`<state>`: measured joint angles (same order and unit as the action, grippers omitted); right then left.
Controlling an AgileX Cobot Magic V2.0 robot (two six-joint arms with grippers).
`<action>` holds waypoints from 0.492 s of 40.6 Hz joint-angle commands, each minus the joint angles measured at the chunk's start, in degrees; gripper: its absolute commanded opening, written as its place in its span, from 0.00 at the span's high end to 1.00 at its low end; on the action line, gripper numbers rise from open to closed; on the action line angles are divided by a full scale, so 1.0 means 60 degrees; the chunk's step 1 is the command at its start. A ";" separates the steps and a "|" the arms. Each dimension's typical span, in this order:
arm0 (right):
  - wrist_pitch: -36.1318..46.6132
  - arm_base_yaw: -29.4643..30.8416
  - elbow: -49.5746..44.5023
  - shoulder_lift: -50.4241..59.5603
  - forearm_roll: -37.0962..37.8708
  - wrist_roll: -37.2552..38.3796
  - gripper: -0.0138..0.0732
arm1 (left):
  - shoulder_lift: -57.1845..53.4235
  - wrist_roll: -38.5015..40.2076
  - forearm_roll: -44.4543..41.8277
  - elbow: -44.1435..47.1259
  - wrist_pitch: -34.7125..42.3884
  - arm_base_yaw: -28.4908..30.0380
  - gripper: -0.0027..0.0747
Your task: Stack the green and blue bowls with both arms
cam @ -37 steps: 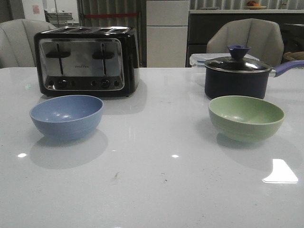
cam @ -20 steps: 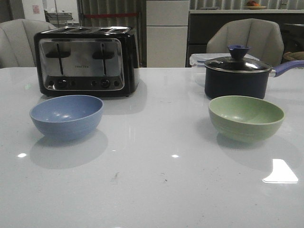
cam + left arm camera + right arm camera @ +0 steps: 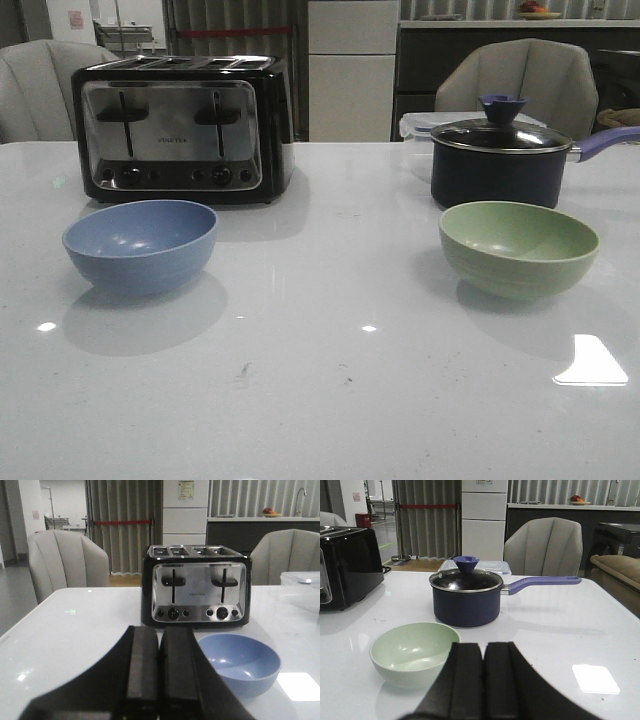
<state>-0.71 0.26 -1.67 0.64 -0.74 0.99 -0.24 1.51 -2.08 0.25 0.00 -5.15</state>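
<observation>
White glossy table fills the front view, with grey chairs and a dark counter behind it. Ceiling light glints show on the surface.

Blue bowl sits upright on the robot's left side of the table, just in front of a black and chrome four-slot toaster, not touching it. Green bowl sits upright on the right side, just in front of a dark saucepan; the pan has its lid on, a blue knob on top, and a blue handle pointing right. A clear plastic container stands behind the pan. The two bowls are well apart, with bare table between them. Both bowls look empty.

Neither arm shows in the front view.

Left wrist view: left gripper has its two dark fingers pressed together, only a thin seam between them, nothing held. It is raised off the table. The blue bowl lies just beyond and to one side of the fingertips, apart from them, with the toaster further back.

Right wrist view: right gripper likewise has fingers together, holding nothing. The green bowl lies close beside the fingertips, no contact visible; the saucepan stands behind it.
</observation>
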 commanded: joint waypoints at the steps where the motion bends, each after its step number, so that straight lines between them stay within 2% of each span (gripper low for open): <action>1: 0.0647 0.0009 0.0540 0.0173 -0.0102 -0.0038 0.78 | -0.0188 0.0086 0.0040 -0.0206 0.1024 0.0013 0.85; 8: -0.0133 0.0009 0.1949 0.0148 -0.0113 -0.0038 0.78 | -0.0129 0.0086 0.0040 -0.1445 0.0583 0.0013 0.85; 20: -0.2612 0.0009 0.5049 -0.1552 -0.0113 -0.0038 0.78 | 0.1349 0.0086 0.0040 -0.4400 -0.1975 0.0013 0.85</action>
<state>-16.32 0.26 23.05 -4.46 -1.08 0.92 4.22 1.51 -2.08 -20.87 -11.77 -5.15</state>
